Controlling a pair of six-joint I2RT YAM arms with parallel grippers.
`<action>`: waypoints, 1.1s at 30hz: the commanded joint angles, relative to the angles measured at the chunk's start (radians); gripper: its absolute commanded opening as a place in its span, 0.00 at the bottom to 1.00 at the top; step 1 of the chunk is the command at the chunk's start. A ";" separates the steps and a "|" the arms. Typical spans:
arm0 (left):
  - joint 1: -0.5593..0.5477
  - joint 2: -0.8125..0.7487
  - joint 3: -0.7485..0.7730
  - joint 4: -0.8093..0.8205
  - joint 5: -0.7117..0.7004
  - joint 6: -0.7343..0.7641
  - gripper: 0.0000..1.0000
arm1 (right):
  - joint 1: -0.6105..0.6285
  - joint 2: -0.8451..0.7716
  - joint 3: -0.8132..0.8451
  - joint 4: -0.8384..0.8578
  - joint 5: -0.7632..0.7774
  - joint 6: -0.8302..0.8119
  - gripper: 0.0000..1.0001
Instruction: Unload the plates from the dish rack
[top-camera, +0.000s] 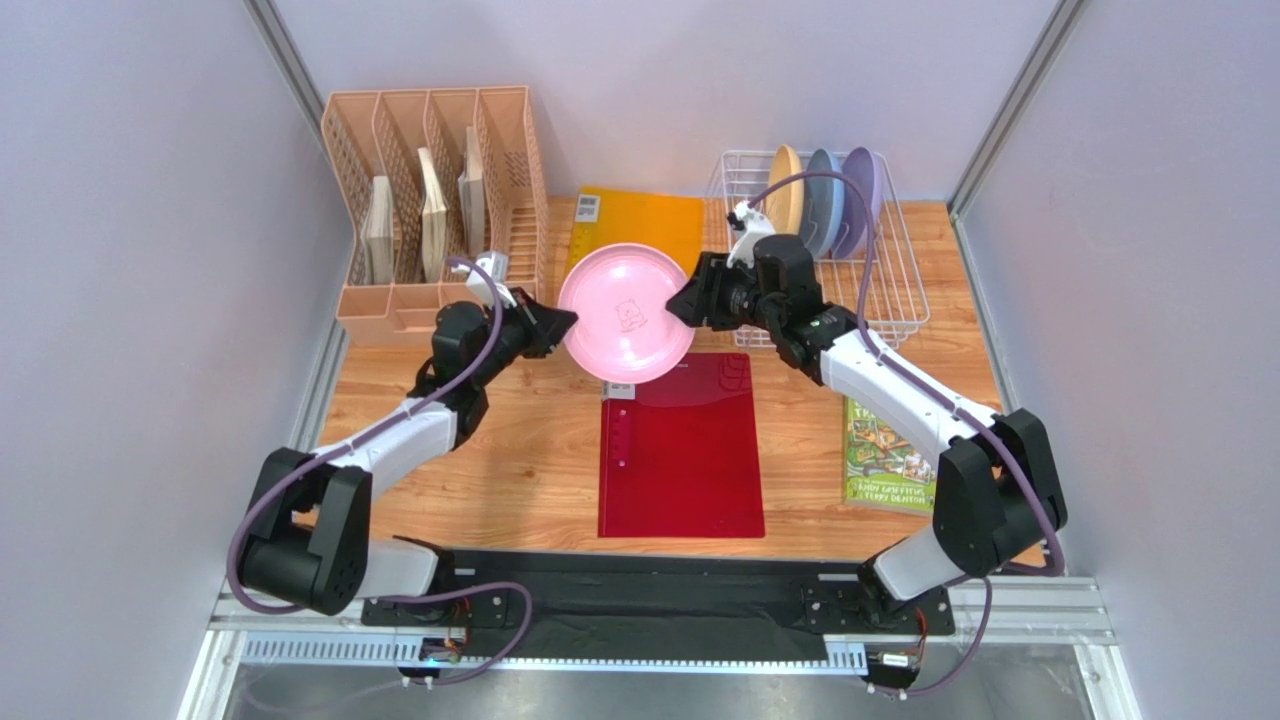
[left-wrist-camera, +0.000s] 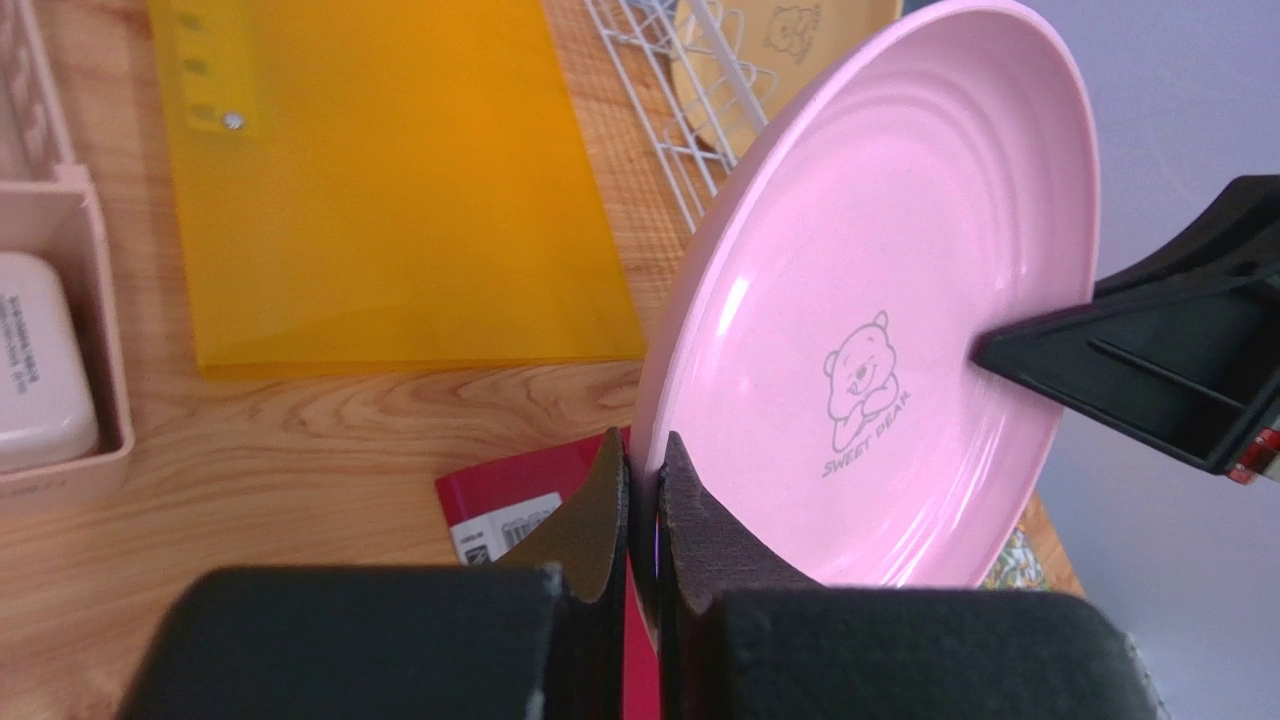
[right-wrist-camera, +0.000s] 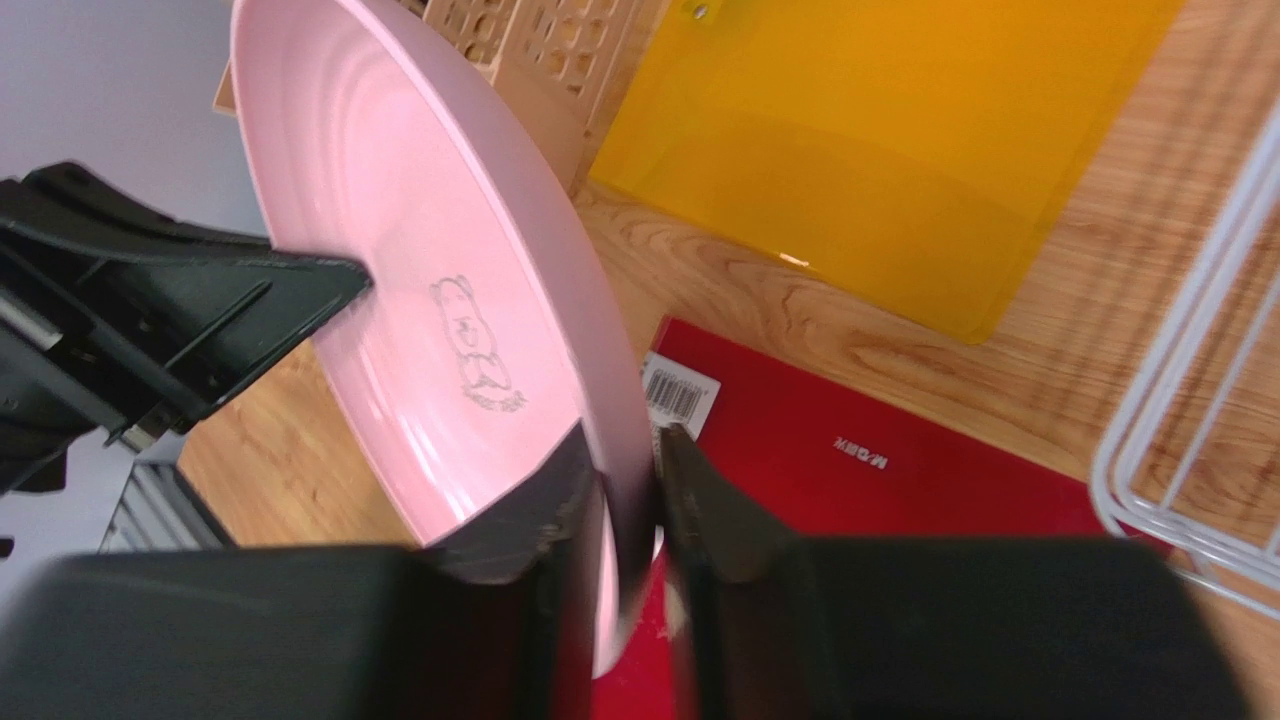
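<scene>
The pink plate (top-camera: 628, 312) is held roughly flat in the air between both grippers, above the wooden table; its bear mark shows in the left wrist view (left-wrist-camera: 887, 300) and the right wrist view (right-wrist-camera: 436, 300). My left gripper (top-camera: 559, 323) (left-wrist-camera: 643, 465) is shut on its left rim. My right gripper (top-camera: 688, 293) (right-wrist-camera: 624, 450) straddles the right rim, jaws slightly parted and blurred, with a sliver of gap at one finger. The white wire dish rack (top-camera: 902, 285) at the back right holds the yellow plate (top-camera: 784, 188), the blue plate (top-camera: 824, 195) and the lavender plate (top-camera: 860, 195) upright.
A peach slotted organizer (top-camera: 436, 195) stands at the back left. A yellow folder (top-camera: 646, 218) lies behind the pink plate and a red folder (top-camera: 684, 450) below it. A green book (top-camera: 887, 450) lies at the right. Grey walls close in three sides.
</scene>
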 joint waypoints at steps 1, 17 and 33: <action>-0.012 -0.124 0.028 -0.226 -0.101 0.082 0.00 | 0.008 -0.003 0.125 -0.092 0.079 -0.062 0.62; -0.012 -0.436 -0.127 -0.859 -0.721 -0.135 0.00 | -0.191 0.098 0.318 -0.275 0.517 -0.212 0.81; -0.012 -0.466 -0.231 -0.987 -0.738 -0.317 0.00 | -0.312 0.329 0.559 -0.316 0.561 -0.252 0.81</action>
